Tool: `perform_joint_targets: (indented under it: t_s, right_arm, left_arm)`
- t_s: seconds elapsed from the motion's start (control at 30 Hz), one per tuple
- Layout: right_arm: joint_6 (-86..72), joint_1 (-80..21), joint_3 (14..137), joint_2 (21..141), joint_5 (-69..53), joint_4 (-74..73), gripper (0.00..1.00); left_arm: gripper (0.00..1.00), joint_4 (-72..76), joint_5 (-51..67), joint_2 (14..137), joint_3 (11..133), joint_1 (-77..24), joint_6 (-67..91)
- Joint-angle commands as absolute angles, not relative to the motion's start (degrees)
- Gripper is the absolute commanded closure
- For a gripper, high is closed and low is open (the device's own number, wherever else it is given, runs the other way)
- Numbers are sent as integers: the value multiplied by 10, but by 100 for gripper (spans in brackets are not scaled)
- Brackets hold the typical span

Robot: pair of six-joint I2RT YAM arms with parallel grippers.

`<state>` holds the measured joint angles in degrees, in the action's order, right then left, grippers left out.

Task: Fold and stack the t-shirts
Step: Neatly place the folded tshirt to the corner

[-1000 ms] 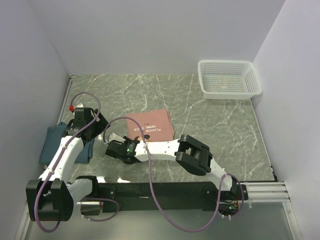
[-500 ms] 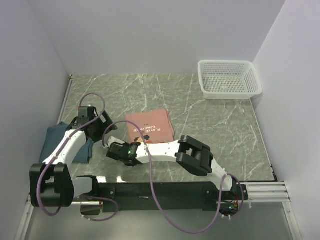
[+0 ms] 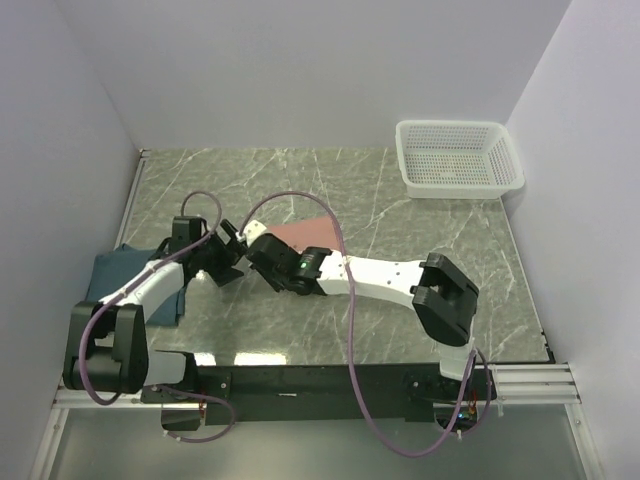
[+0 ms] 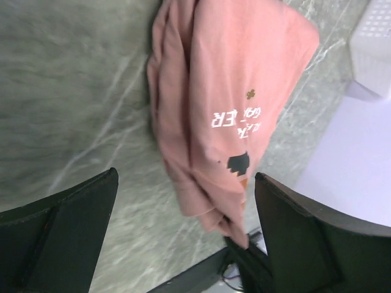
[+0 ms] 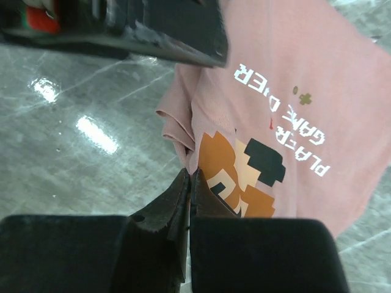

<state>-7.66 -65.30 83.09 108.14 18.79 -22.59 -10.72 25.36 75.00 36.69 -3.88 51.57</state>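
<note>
**1. salmon-pink t-shirt** (image 5: 287,85): folded, white printed text plus a blocky orange/black graphic. Loc: table (image 3: 430,240), a bit left of centre. Bunched and drawn up at its near-left edge. Long axis runs from that edge away to the far right.

**2. R gripper** (image 5: 189,178): jaws pressed together, pinching the layered near-left edge of item 1.

**3. L gripper** (image 3: 220,258): jaws spread wide, nothing between them. Sits just left of R gripper, with the mouth facing item 1, which lies to its right.

**4. dark teal t-shirt** (image 3: 110,278): at the table's left edge, well apart from item 1.

**5. white mesh basket** (image 3: 455,186): far-right corner, not in play.

**Est.:** stacking step in hand. Item 1 likely has to travel left onto item 4. R gripper has the hold. L gripper is nearer the target and free to take the opposite edge.
</note>
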Motion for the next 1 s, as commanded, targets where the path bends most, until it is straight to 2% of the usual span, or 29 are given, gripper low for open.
perform_joint_targets:
  t_s: [0.0,0.47,0.57,0.67,0.77,0.8,0.87,0.93,0.97]
  right_arm:
    - [-103,-651,813,1054,154,-188,100]
    - [-133,-635,778,1032,112,-151,100]
    - [-136,-635,773,1027,105,-145,100]
    - [-138,-636,772,1027,98,-145,100]
    - [-140,-636,764,1025,91,-142,100]
    - [-141,-636,759,1023,89,-141,100]
    - [-145,-637,752,1021,84,-138,100]
    - [-149,-637,749,1019,74,-138,99]
    - [-150,-638,749,1019,71,-140,92]
  left_arm:
    - [1,-6,279,769,344,-54,595]
    - [0,26,179,890,363,-155,631]
    - [7,40,164,910,363,-157,629]
    - [19,35,143,918,367,-158,621]
    - [44,13,109,923,386,-158,601]
    - [59,-3,100,925,393,-158,586]
    - [69,-31,82,926,415,-158,567]
    - [85,-61,60,929,428,-158,540]
    - [91,-71,52,929,441,-158,529]
